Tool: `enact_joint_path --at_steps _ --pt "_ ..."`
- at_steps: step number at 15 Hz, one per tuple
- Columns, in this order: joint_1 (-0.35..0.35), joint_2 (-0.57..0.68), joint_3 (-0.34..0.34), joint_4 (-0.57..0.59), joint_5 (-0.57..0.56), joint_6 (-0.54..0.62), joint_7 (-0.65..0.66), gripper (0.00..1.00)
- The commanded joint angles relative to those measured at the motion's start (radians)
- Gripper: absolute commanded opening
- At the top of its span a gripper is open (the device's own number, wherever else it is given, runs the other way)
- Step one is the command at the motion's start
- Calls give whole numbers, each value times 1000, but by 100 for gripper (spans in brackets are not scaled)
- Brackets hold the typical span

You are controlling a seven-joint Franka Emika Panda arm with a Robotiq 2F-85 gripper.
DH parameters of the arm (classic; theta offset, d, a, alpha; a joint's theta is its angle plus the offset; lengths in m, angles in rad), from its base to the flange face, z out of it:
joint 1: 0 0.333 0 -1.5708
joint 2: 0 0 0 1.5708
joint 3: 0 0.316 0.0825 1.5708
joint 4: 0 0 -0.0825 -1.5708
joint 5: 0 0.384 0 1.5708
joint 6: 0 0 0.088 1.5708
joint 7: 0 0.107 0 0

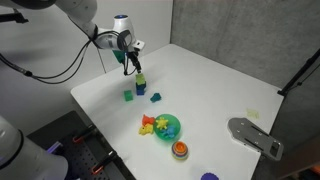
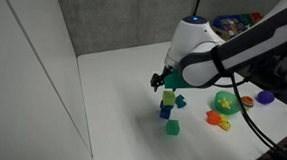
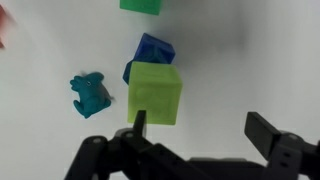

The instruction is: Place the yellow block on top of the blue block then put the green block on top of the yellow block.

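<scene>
Wrist view, looking down: we see the yellow block (image 3: pixel 155 95), a pale yellow-green cube, sitting on the blue block (image 3: pixel 150 52). It sits slightly skewed, so blue shows at the far side. The gripper (image 3: pixel 198 122) enters from the bottom edge, jaws wide apart w/ nothing held. One finger overlaps the yellow cube's near edge; we can't tell if it touches. The green block (image 3: pixel 141 5) lies on the white table (image 3: pixel 260 60) near the stack, cut off by the frame edge. A teal toy animal (image 3: pixel 90 93) lies beside the stack. In an exterior view the gripper (image 2: pixel 164 84) hovers just above the 2-cube stack.

We judge step 1 done, step 2 not yet begun. Next move: lift clear w/o nudging the stack, centre the fingers around the green cube, close, then set it squarely on the yellow one.
</scene>
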Motion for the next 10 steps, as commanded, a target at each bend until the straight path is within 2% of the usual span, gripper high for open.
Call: enact_joint_path --at_steps 1,10 --pt "-33 -50 45 -51 32 -42 -49 100" --pt "3 -35 31 -158 -1 -20 -15 100"
